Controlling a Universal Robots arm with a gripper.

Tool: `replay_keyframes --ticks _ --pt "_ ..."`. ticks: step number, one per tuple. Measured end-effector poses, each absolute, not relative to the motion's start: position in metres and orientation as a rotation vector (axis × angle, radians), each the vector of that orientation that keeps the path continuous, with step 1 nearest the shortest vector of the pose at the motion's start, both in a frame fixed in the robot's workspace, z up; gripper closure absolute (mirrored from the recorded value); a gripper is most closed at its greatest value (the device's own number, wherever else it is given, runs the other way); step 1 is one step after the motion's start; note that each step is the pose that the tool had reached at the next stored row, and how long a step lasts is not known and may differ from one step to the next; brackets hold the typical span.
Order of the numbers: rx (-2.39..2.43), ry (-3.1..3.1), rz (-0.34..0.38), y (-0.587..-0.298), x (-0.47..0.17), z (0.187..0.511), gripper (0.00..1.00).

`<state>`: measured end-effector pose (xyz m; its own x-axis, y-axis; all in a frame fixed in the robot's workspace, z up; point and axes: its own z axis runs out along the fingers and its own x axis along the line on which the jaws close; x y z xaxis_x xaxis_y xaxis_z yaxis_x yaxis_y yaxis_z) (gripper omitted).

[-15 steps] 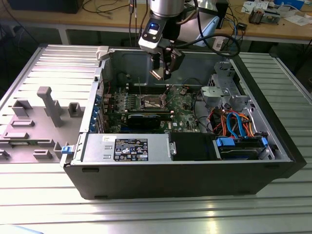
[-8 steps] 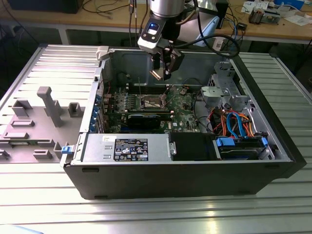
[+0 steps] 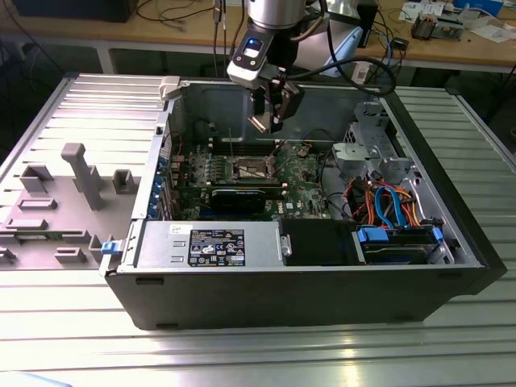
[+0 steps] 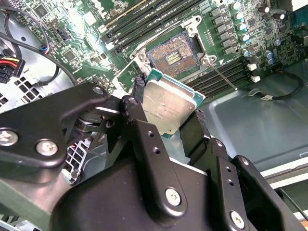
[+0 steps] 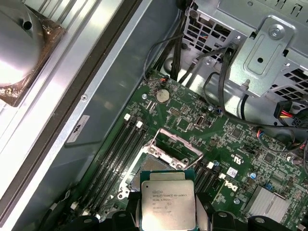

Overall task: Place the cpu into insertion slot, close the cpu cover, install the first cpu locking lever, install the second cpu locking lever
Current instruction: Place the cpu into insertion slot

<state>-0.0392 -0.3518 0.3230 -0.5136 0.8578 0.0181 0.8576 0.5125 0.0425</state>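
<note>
My gripper (image 3: 268, 121) hangs inside the open computer case, above the green motherboard (image 3: 302, 173). It is shut on the cpu (image 4: 168, 103), a small square chip with a silvery top and a tan-green rim, gripped at two opposite edges by the black fingers (image 4: 192, 132). The cpu (image 5: 166, 197) is held tilted, a little above and to one side of the insertion slot (image 4: 173, 55), whose brownish-gold contact field lies uncovered. The cpu cover (image 5: 177, 146), a thin silver frame, stands swung up at the slot's far edge. A thin wire lever (image 4: 224, 77) sticks out beside the slot.
Long memory slots (image 4: 130, 24) run on both sides of the socket. A black graphics card (image 3: 238, 197) and a grey-labelled power supply (image 3: 214, 242) lie nearer the case front. A metal drive cage (image 3: 363, 153) and coloured cables (image 3: 387, 201) crowd the exterior view's right.
</note>
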Motion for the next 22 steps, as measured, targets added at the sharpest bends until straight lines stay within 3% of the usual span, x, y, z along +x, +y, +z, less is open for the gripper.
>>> replay_keyframes --ticks 22 --pt "1.619 2.684 0.072 -0.3518 -0.0392 0.3214 0.45"
